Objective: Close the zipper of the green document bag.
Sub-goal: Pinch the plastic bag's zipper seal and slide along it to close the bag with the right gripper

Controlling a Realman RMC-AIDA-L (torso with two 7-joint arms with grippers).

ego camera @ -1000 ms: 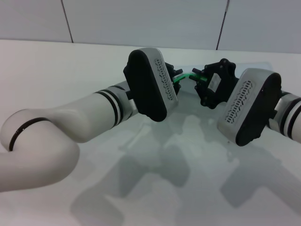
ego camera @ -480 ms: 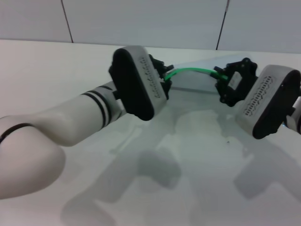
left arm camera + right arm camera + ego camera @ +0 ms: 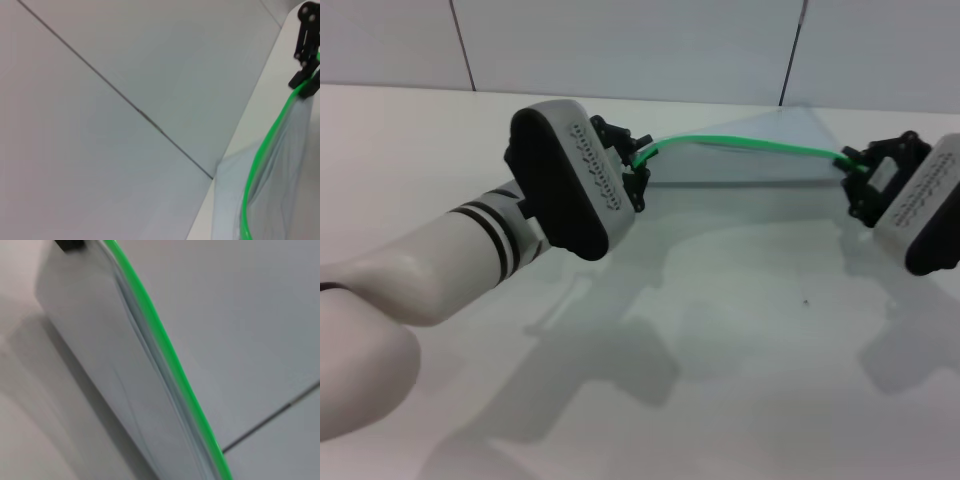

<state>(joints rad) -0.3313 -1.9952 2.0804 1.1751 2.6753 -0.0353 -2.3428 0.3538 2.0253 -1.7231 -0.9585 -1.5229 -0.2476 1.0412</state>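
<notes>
Between both grippers, bowed zipper (image 3: 750,144).

i'm seeing a large translucent grey-blue plastic pouch (image 3: 760,155) looking smooth and filmy, its thin bright green plastic zip strip (image 3: 750,143) glossy, over a matt white tabletop (image 3: 740,330).

No legible text, label, brand, number or sign found in any view. Checked: bag (image 3: 760,150), zipper (image 3: 750,143), left gripper (image 3: 638,165), right gripper (image 3: 860,180), table (image 3: 720,350) and wall (image 3: 620,40). Only raised pattern marks noted on the gripper housings, not readable as characters.
</notes>
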